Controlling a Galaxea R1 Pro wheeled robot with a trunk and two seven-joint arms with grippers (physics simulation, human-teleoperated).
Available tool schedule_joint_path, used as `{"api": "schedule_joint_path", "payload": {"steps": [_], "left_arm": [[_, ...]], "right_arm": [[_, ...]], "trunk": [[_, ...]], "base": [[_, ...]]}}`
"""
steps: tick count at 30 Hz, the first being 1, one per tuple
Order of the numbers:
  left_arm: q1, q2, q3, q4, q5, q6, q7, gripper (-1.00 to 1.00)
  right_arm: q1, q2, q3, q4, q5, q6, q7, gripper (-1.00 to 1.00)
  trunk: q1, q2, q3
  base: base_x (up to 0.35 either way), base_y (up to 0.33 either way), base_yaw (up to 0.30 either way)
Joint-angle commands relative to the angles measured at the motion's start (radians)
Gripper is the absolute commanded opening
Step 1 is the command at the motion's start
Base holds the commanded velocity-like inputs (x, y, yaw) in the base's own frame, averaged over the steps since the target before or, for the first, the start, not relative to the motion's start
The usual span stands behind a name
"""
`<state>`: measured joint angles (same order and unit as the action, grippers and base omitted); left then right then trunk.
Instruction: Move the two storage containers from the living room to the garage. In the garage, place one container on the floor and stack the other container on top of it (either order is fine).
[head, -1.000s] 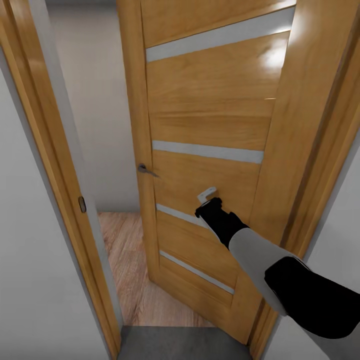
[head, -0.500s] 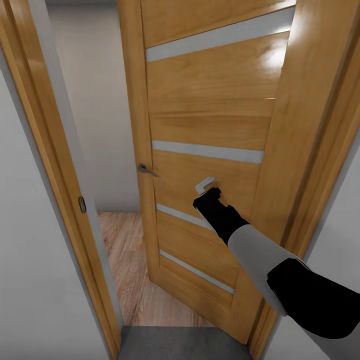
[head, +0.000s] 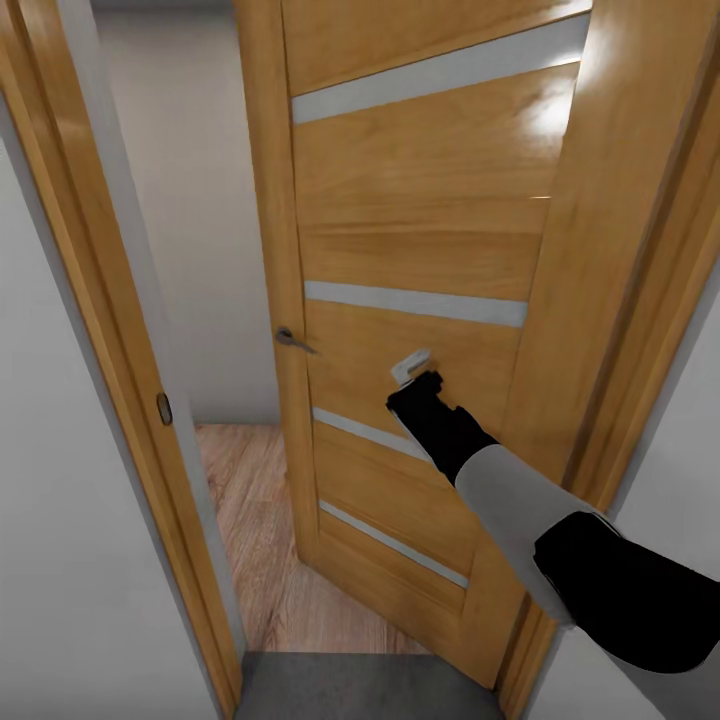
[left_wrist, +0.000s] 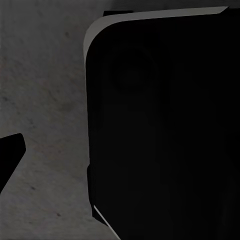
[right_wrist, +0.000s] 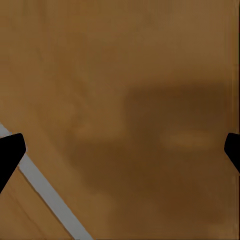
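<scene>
Setting: the robot is standing on the grey concrete floor (head: 360, 688) at a doorway, facing a honey-wood door (head: 430, 230) with frosted strips that is hanging partly ajar.

Right gripper: the right gripper (head: 411, 368) is reaching forward at the end of the outstretched right arm and is meeting the door panel between two frosted strips, or sitting just off it; contact cannot be told for sure.

Right gripper state: in the right wrist view the two dark fingertips (right_wrist: 11, 152) are sitting at opposite edges of the picture with bare wood between them, so the fingers are spread wide and gripping nothing.

Left gripper: the left wrist view is showing a dark fingertip (left_wrist: 10, 152) over grey concrete beside a large black body part; whether that gripper is spread or pressed together cannot be told.

Door handle: the handle (head: 292, 340) is sitting near the door's free edge, to the left of the right gripper.

Gap: the light wood plank floor (head: 268, 530) is showing through the opening beyond the door.

Key relation: the door face is lying straight ahead of the right gripper, with its free edge off to the left, and the right arm is the one at the door.

Containers: the two bins are not visible here.

Judgement: the robot is probably pushing the door wider in order to pass through.
</scene>
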<state>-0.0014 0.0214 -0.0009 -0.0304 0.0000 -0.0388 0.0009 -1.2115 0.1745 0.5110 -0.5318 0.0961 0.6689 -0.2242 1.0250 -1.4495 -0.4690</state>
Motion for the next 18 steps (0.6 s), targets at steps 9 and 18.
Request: {"api": "schedule_joint_path", "payload": {"steps": [9, 18], "left_arm": [[0.000, 0.000, -0.001, 0.000, 0.000, -0.003, -0.002, 1.00], [0.000, 0.000, -0.001, 0.000, 0.000, -0.003, 0.000, 1.00]], "right_arm": [[-0.087, 0.000, 0.002, 0.166, 0.009, -0.087, 0.002, 1.00], [-0.089, 0.000, -0.002, 0.094, 0.010, -0.079, 0.005, 1.00]], "trunk": [[0.000, -0.001, -0.001], [0.000, -0.001, -0.001]], "base": [[0.000, 0.000, 0.000], [0.000, 0.000, 0.000]]}}
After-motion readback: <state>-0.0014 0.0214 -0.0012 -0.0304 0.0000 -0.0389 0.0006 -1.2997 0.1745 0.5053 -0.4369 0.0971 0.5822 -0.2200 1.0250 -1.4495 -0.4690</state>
